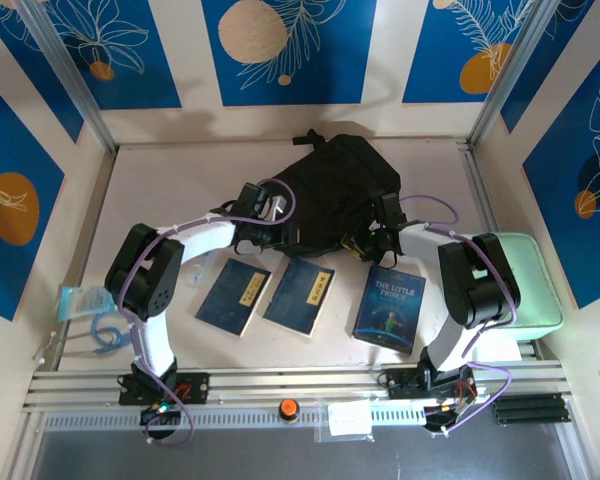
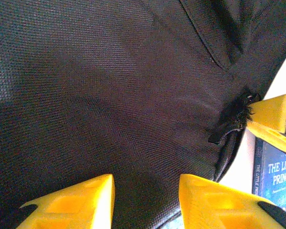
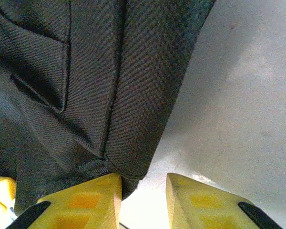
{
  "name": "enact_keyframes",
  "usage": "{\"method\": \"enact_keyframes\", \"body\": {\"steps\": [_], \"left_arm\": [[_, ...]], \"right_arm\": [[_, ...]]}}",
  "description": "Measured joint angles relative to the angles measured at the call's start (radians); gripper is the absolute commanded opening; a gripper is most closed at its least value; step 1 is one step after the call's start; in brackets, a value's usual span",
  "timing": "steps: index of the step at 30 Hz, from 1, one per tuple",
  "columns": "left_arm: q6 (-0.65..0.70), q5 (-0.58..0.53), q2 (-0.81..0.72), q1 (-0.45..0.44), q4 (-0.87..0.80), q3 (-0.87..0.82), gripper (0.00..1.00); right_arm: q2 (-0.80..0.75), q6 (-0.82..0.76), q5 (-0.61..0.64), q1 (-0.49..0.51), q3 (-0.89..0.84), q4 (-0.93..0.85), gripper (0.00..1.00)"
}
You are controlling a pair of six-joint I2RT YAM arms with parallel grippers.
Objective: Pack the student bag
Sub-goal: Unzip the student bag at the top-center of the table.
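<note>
At the far-middle part of the pale table [image 1: 160,180] lies the student bag, a black soft fabric backpack [image 1: 330,190]. Its top loop is on the side away from my bases, so its long axis runs from near to far. Both of my tools are at its near edge, and the whole body of the bag lies beyond them.

My left gripper [image 2: 145,200] is over the left part of that edge. Its yellow fingers [image 2: 71,202] stand at a middle width and the black weave rises between them. I cannot tell if they pinch the cloth or only press on it.

My right gripper [image 3: 143,195] is at the near right corner of the bag. Its jaws are rather narrow. The left wrist view shows its fingertips at the frayed edge beside a zip line, but the right wrist view shows bare table in most of the gap. So I cannot say that it has a firm hold.

On my side of the grippers, between the bag and my bases, lie two dark blue thin books [image 1: 233,297] and a blue picture-cover book titled "The Little Prince" [image 1: 390,308]. This last one is just beside my right tool. A mint-green rectangular case [image 1: 535,275] lies at the far right.

I judge that the coming move depends on this: the edge is held between my two arms, so lifting it should open a mouth towards the books.
</note>
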Motion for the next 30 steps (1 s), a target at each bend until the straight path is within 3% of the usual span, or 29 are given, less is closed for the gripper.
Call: {"method": "enact_keyframes", "body": {"steps": [14, 30], "left_arm": [[0.169, -0.049, 0.033, -0.123, -0.173, 0.225, 0.40], [0.390, -0.001, 0.281, -0.131, -0.323, 0.470, 0.38]], "right_arm": [[0.046, 0.019, -0.027, -0.012, 0.009, 0.050, 0.29], [0.056, 0.027, -0.039, -0.013, 0.009, 0.064, 0.28]]}}
